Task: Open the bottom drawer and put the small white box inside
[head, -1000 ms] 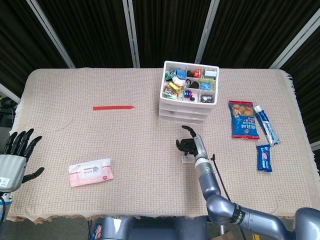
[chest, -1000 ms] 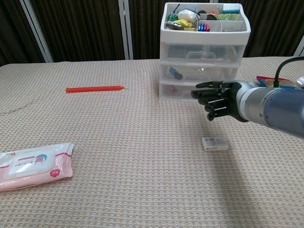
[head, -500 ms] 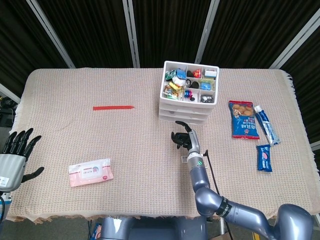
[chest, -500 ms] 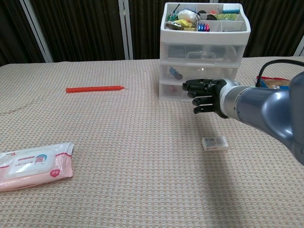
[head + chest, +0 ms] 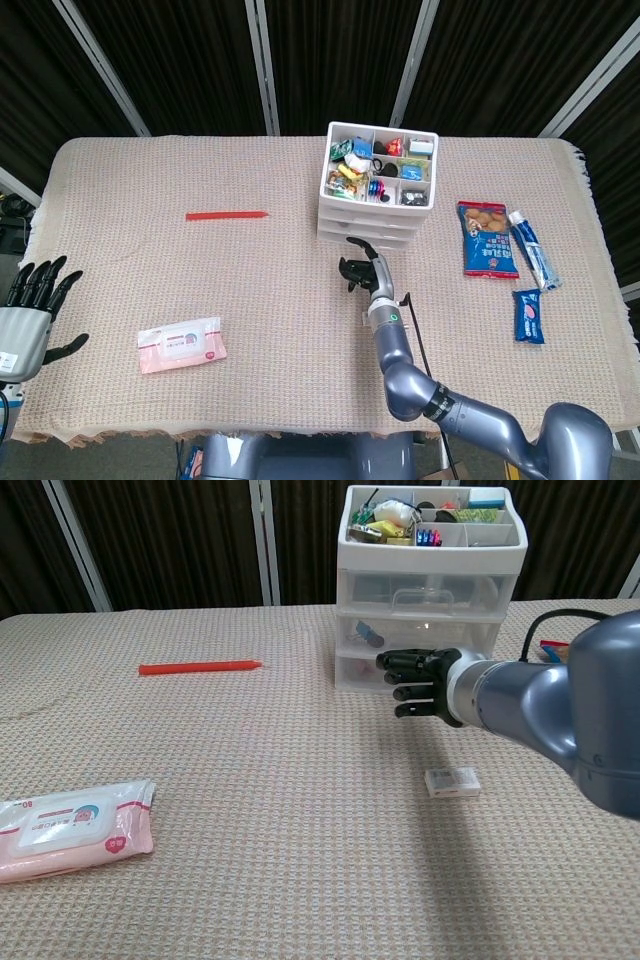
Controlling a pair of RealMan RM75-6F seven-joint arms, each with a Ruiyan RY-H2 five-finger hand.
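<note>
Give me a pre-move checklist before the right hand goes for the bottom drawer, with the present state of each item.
1. Bottom drawer of the white plastic drawer unit is closed: ok, no gap shows.
2. Right hand holds nothing: ok, fingers apart and pointing across the drawer front.
3. Right hand has reached the drawer handle: cannot tell; the hand hides the handle in the chest view.
4. Small white box lies free on the woven tablecloth: ok, apart from the hand.
5. Cloth in front of the drawer has room for it to slide out: ok.
6. Left hand is out of the way: ok, open at the table's left edge.
</note>
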